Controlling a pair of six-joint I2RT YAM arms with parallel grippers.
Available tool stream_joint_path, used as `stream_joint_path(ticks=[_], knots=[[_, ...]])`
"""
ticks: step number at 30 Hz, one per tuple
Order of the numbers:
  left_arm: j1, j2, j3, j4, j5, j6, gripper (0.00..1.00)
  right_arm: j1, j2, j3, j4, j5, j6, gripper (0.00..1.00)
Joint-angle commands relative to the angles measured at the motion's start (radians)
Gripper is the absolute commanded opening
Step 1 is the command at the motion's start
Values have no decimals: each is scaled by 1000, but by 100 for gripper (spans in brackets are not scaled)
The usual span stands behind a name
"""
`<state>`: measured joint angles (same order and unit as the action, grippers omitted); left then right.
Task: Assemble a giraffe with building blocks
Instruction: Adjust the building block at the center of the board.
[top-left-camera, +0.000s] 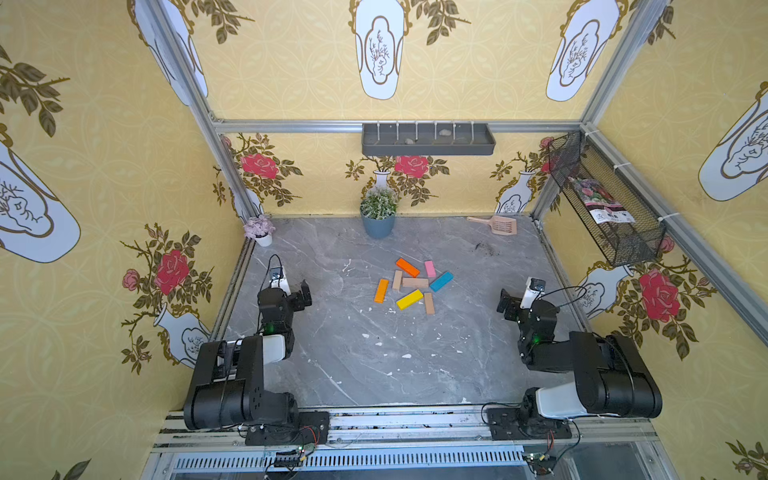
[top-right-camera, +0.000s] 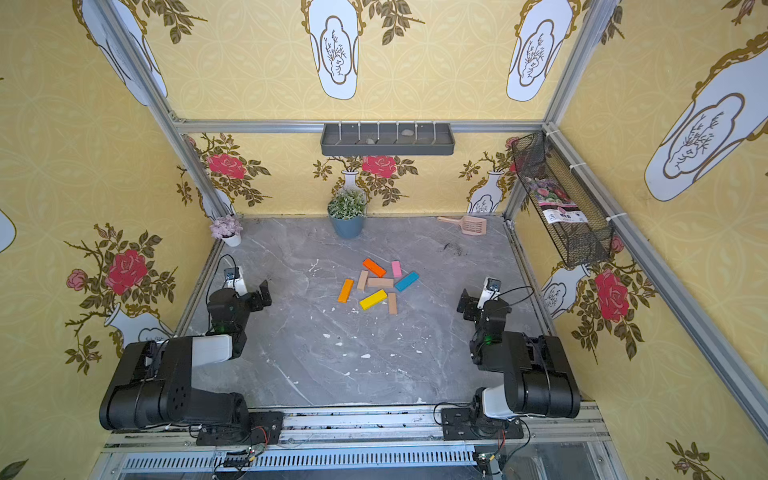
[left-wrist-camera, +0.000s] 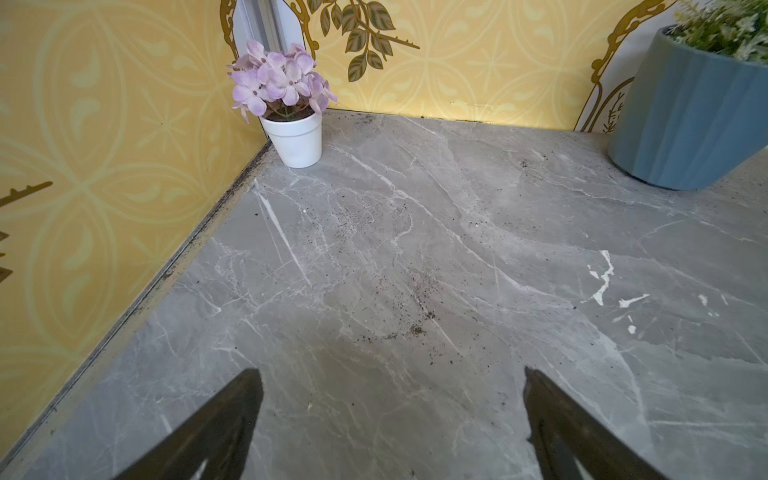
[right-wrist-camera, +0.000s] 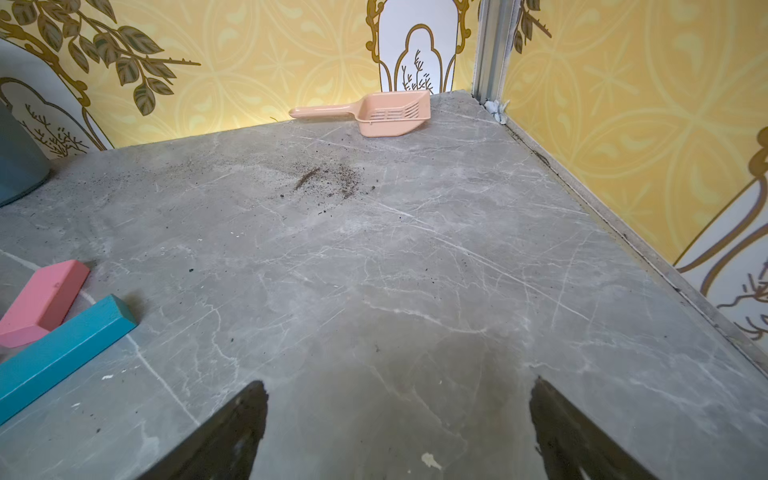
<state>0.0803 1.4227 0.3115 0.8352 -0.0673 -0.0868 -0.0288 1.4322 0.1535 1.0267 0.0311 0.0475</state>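
Observation:
The building blocks lie loose in a cluster on the grey marble table (top-left-camera: 353, 365), mid-table; no giraffe figure shows. In both top views I see an orange block (top-left-camera: 407, 267), a pink one (top-left-camera: 429, 268), a blue one (top-left-camera: 441, 281), two tan ones (top-left-camera: 397, 280) (top-left-camera: 414, 282), a second orange (top-left-camera: 381, 290), a yellow (top-left-camera: 409, 299) and a third tan (top-left-camera: 429, 303). My left gripper (top-left-camera: 305, 295) (left-wrist-camera: 390, 374) hangs open and empty left of the cluster. Right of it, my right gripper (top-left-camera: 505, 305) (right-wrist-camera: 399, 386) is open and empty; its wrist view catches the pink (right-wrist-camera: 41, 303) and blue (right-wrist-camera: 62, 353) blocks.
A blue pot with a green plant (top-left-camera: 378, 224) stands at the back centre, and a small white pot of purple flowers (top-left-camera: 261, 232) at the back left corner. A peach scoop (top-left-camera: 496, 224) lies at the back right. A wire basket (top-left-camera: 602, 199) hangs on the right wall.

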Motion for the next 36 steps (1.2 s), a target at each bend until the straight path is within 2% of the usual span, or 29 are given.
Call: stream_joint_path(ticks=[1,36], knots=[[1,4,0,1,9,1,99,0,1,4,46,-2,-11,98],[1,2,-1,3,8,-1,99,-19,-3,9,33,-34,-6,98]])
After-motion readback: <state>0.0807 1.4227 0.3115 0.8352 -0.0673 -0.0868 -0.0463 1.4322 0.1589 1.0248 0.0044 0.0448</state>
